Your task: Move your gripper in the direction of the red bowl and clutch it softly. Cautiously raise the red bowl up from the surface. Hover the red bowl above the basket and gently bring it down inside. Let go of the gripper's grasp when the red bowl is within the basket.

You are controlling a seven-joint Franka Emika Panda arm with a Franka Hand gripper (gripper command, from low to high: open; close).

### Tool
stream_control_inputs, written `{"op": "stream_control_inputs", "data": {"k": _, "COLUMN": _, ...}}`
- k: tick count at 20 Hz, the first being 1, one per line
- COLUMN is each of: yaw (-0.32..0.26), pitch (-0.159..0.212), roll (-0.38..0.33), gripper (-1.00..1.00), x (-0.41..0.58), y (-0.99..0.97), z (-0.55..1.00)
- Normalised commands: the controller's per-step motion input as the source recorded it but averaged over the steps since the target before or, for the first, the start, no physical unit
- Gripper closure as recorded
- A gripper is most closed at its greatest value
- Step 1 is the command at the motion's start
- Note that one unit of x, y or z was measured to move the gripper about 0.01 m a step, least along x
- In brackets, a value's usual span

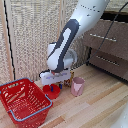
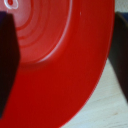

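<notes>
The red bowl (image 1: 50, 91) rests on the wooden floor between the basket and a pink cup. My gripper (image 1: 56, 85) is down right over it, with its blue-tipped fingers reaching to the bowl. In the wrist view the glossy red bowl (image 2: 60, 65) fills nearly the whole frame, very close. One dark finger (image 2: 7, 60) lies over the bowl's inside and the other finger (image 2: 122, 45) stands just outside its rim. The fingers are far apart, so my gripper (image 2: 65, 60) is open around the bowl's rim. The basket (image 1: 31, 86), red with a blue-grey rim, stands at the exterior view's lower left.
A pink cup (image 1: 77, 86) stands just to the exterior view's right of the bowl, with a small brown object (image 1: 71, 76) behind it. A dark wooden dresser (image 1: 107, 45) sits at the back right, and a slatted screen (image 1: 30, 35) runs behind the arm.
</notes>
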Motion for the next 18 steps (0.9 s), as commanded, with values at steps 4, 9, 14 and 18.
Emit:
{"op": "stream_control_inputs", "data": {"k": 4, "yaw": 0.006, "pitch": 0.000, "roll": 0.000, "gripper": 1.00, "x": 0.000, "y": 0.00, "z": -0.14}}
{"op": "stream_control_inputs", "data": {"k": 9, "yaw": 0.039, "pitch": 0.000, "roll": 0.000, "gripper": 1.00, "x": 0.003, "y": -0.02, "z": -0.02}}
{"op": "stream_control_inputs", "data": {"k": 14, "yaw": 0.029, "pitch": 0.000, "roll": 0.019, "gripper": 1.00, "x": 0.091, "y": -0.11, "z": 0.03}}
{"op": "stream_control_inputs", "data": {"k": 18, "yaw": 0.035, "pitch": 0.000, "roll": 0.094, "gripper": 1.00, "x": 0.268, "y": -0.21, "z": 0.49}}
